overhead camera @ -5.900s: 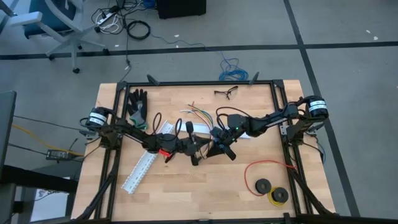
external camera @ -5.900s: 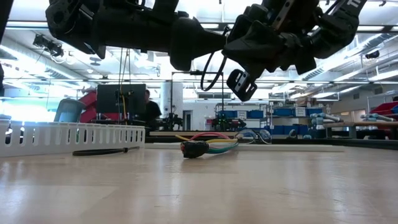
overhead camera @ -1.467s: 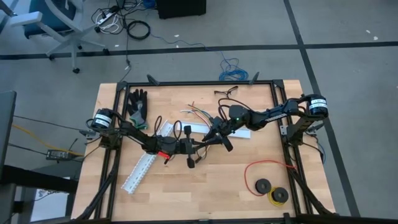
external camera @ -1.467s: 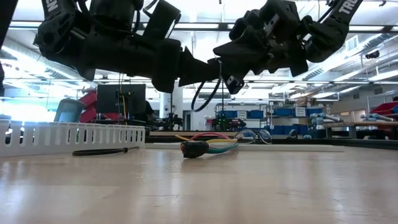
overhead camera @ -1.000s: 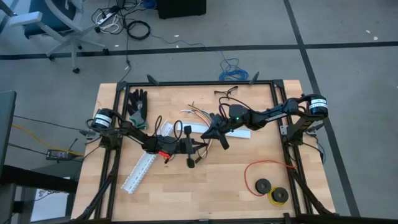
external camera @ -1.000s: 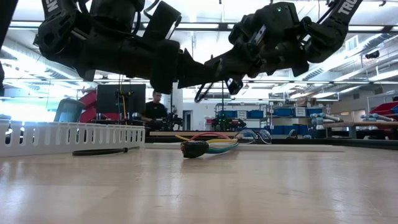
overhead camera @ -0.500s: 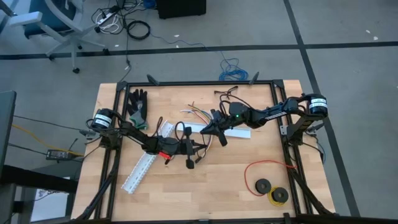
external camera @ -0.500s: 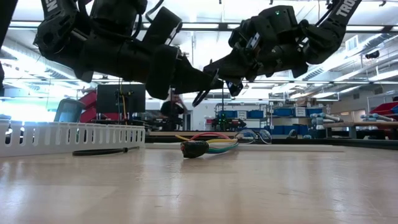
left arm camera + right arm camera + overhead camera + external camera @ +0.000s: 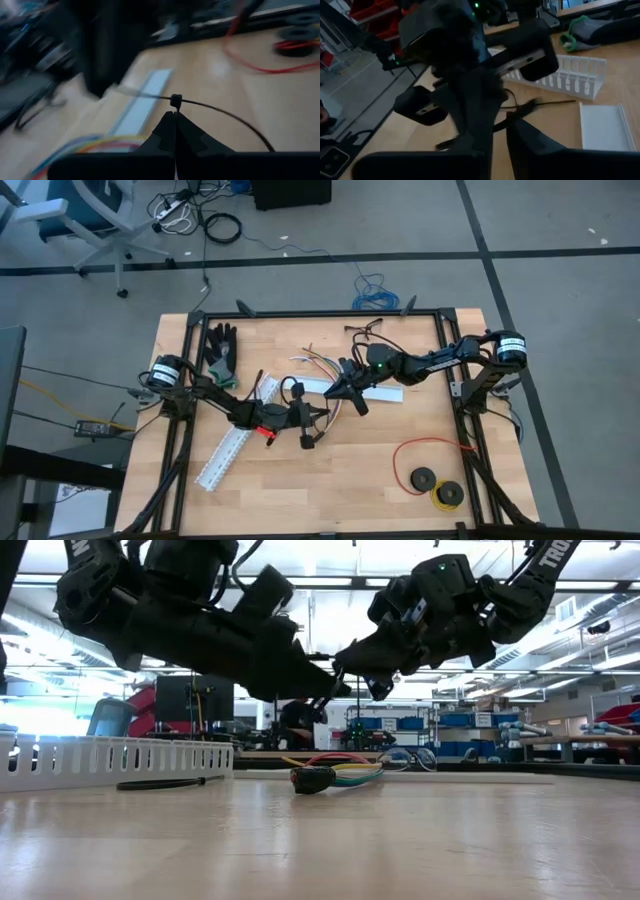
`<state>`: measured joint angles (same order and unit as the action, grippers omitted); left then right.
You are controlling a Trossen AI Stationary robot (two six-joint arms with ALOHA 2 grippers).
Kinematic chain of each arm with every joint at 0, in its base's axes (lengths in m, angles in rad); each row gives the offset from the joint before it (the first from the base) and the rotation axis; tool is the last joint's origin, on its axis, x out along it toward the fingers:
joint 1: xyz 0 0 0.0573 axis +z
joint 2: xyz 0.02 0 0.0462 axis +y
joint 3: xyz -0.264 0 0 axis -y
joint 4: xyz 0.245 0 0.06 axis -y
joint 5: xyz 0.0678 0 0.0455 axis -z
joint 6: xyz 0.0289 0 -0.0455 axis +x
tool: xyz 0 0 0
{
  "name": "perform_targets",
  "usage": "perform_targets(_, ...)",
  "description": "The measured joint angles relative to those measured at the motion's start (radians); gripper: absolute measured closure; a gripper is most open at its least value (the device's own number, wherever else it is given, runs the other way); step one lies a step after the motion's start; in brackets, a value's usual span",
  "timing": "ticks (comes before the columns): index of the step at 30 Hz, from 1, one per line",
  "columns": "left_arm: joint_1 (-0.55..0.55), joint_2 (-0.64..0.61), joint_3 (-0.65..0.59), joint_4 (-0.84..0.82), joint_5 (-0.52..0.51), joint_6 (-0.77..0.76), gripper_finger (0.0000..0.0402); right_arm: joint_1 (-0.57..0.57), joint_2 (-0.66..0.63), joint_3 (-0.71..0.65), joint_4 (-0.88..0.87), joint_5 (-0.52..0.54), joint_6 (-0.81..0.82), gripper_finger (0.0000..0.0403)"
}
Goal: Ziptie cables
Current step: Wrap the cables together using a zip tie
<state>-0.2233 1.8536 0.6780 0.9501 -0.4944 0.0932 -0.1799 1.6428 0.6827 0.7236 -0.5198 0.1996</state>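
Left gripper (image 9: pixel 175 116): fingers pressed tight together, pinching a thin black ziptie (image 9: pixel 220 112) just behind its little square head, the strap curving away from the tips. It hangs above the middle of the table (image 9: pixel 330 480), tips aimed toward the other arm. Right gripper (image 9: pixel 343 389) sits just beside it; in its own wrist view the fingers (image 9: pixel 532 137) stand slightly apart, with a thin dark strand crossing near them, and I cannot tell whether they touch it.

Out from the tips now. The cables (image 9: pixel 345 768) lie flat on the wood beneath and beyond both grippers, coloured wires fanned behind a small dark plug (image 9: pixel 312 779), touched by neither arm. A white slotted channel (image 9: pixel 115 761) lies off to one side, a black glove (image 9: pixel 221 346) near the far edge, the red wire loop (image 9: pixel 425 450) well apart.

So, by my reading, this is ziptie preparation in mid-air, likely passing or threading the tail between grippers. Nothing is around the bundle yet. Next calls for the right fingers to let go and draw away, leaving the ziptie with the left gripper, then both arms to bring the strap down around the wires.
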Motion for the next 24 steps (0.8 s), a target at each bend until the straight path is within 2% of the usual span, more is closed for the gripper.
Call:
perform_targets(3, -0.005, -0.001, 0.03, -0.104, -0.104, -0.089, 0.0401, -0.003, 0.0, 0.0, -0.026, 0.001, -0.028, 0.0327)
perform_targets(5, -0.008, -0.009, 0.065, -0.235, -0.151, -0.129, 0.0401, -0.011, 0.0, 0.0, -0.026, -0.002, -0.036, 0.0308)
perform_targets(10, -0.009, -0.036, 0.233, -0.733, -0.196, -0.26, 0.0401, -0.061, -0.022, 0.0, -0.095, -0.036, -0.038, 0.027)
perform_targets(13, -0.009, -0.039, 0.357, -1.051, -0.201, -0.355, 0.0401, -0.104, -0.082, 0.0, -0.227, -0.073, -0.051, 0.026)
perform_targets(16, -0.009, -0.04, 0.444, -1.281, -0.201, -0.442, 0.0401, -0.129, -0.172, 0.0, -0.424, -0.061, -0.118, 0.0258)
perform_targets(20, -0.009, -0.04, 0.494, -1.465, -0.189, -0.577, 0.0401, -0.112, -0.338, 0.0, -0.718, 0.089, -0.219, 0.0266)
perform_targets(24, -0.009, -0.039, 0.496, -1.55, -0.127, -0.726, 0.0401, -0.039, -0.497, 0.0, -0.977, 0.342, -0.235, 0.0278)
